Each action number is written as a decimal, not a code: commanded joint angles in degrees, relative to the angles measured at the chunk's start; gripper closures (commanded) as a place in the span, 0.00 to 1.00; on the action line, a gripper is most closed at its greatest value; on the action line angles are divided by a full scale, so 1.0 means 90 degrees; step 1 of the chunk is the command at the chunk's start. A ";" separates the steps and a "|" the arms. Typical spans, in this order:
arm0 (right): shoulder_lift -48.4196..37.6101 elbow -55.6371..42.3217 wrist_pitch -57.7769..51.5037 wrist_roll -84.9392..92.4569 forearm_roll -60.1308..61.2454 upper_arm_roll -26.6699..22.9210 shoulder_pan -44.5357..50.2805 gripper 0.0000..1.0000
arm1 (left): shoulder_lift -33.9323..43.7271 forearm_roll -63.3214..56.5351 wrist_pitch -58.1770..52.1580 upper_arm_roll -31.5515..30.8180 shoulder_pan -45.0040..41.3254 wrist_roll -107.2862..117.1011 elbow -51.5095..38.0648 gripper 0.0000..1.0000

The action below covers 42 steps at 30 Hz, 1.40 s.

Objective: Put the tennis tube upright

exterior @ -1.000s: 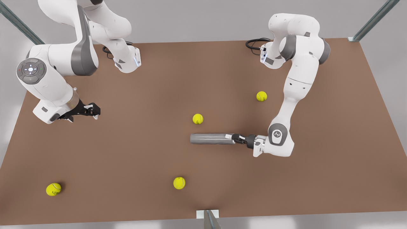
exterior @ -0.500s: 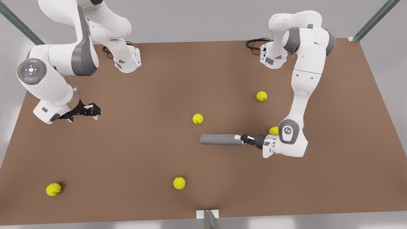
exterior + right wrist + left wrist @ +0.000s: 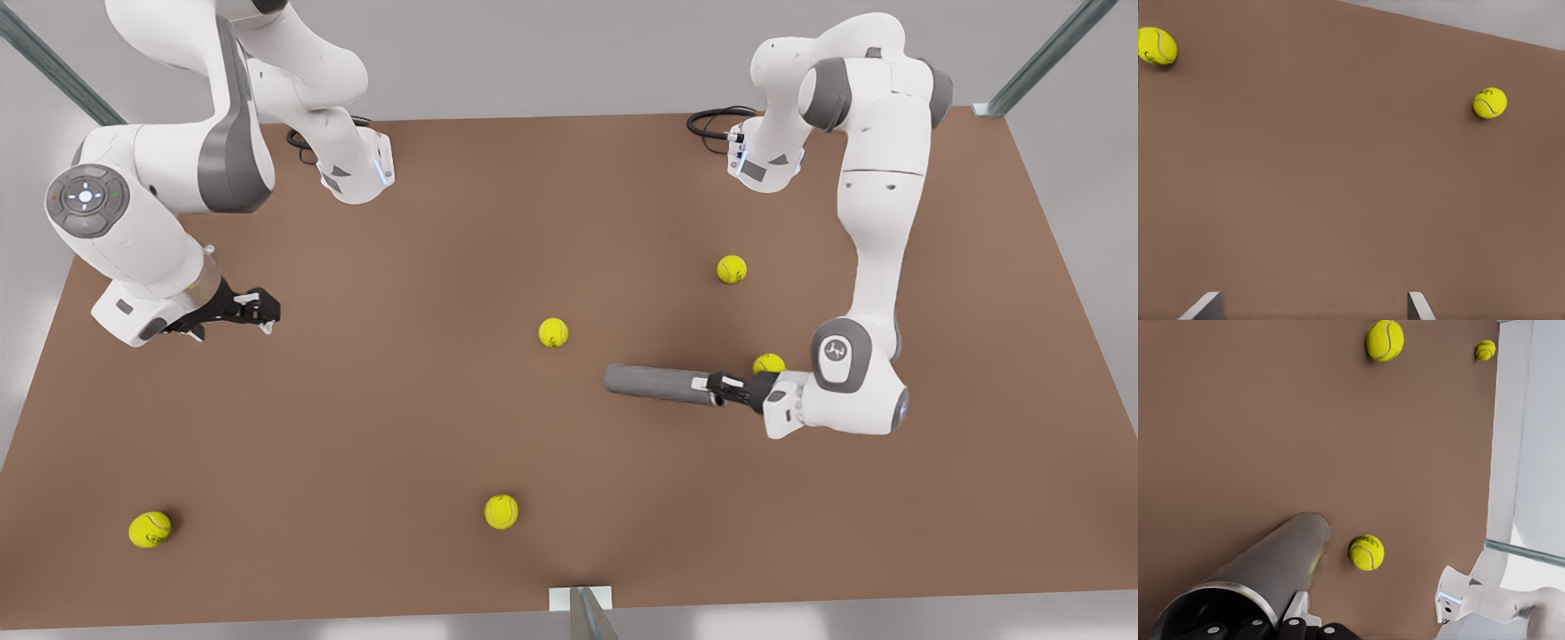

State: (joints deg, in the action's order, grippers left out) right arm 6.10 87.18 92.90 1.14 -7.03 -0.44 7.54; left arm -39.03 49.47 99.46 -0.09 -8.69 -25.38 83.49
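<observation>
So the long dark-grey cylindrical tennis tube with the silvery rim is lying on its side over the brown table, long axis running roughly across the front view and tilted slightly down toward that view's right. The left gripper is clamped on the rim end, the end pointing to the front view's right; the left wrist view looks straight down the tube from that open rimmed end, with the black fingers wrapped at the rim. The gripper comes in almost in line with the tube rather than from above, which is the thing that matters: to stand it up, my guess is the wrist has to swing the far closed end down or lift the rim end up, pivoting about ninety degrees. A small yellow-green tennis ball sits right beside that wrist, so it could get bumped. The right gripper waits way over on the front view's left, well apart from the tube, its pale fingertips spread wide with nothing between them, so the left arm is obviously the nearer one.
</observation>
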 commanded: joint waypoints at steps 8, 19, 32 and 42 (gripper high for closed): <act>0.0015 -0.0048 0.0000 -0.0010 0.0010 0.0020 0.0022 0.00 | 0.0254 -0.0604 0.0004 0.0127 -0.0010 0.0173 -0.0010 0.79; 0.0015 -0.0048 0.0000 -0.0010 0.0010 0.0029 0.0012 0.00 | 0.0674 -0.1775 -0.0016 0.0293 -0.0040 0.0505 -0.0205 0.79; 0.0015 -0.0058 0.0000 -0.0010 0.0010 0.0020 -0.0017 0.00 | 0.0879 -0.3182 -0.0006 0.0684 -0.0040 0.1384 -0.0849 0.79; 0.0015 -0.0048 0.0000 -0.0010 0.0010 0.0029 -0.0027 0.00 | 0.0957 -0.3670 0.0004 0.1475 -0.0138 0.1482 -0.1006 0.79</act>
State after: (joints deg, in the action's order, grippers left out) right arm 6.24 86.70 92.90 1.05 -6.94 -0.26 7.28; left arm -30.41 16.69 99.68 13.18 -9.93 -12.02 74.44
